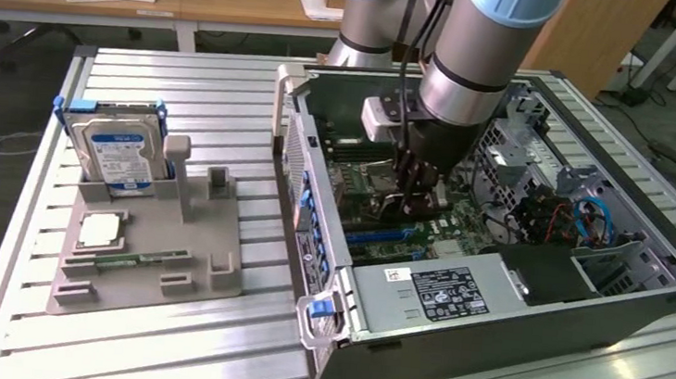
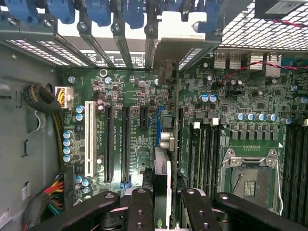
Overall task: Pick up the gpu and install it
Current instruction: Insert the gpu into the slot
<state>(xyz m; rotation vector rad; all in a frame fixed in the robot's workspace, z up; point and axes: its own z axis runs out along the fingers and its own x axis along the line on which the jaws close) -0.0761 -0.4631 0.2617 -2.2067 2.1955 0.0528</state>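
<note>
While our gripper [image 1: 419,186] clamps the gpu [image 2: 162,163] edge-on over the motherboard [image 2: 125,96] inside the case [image 1: 524,328], we judge a slight tilt could make it miss its slot [image 2: 158,115] and jam.

Arm [image 1: 482,45]: one, silver-grey with blue joint caps, forearm descending steeply. Wrist: near vertical, facing downward. Gripper [image 1: 419,186]: black linkage type, fingers [image 2: 139,211] pointing down, closed from both sides on the gpu [image 2: 162,168], gripped edge-on between them.
</note>
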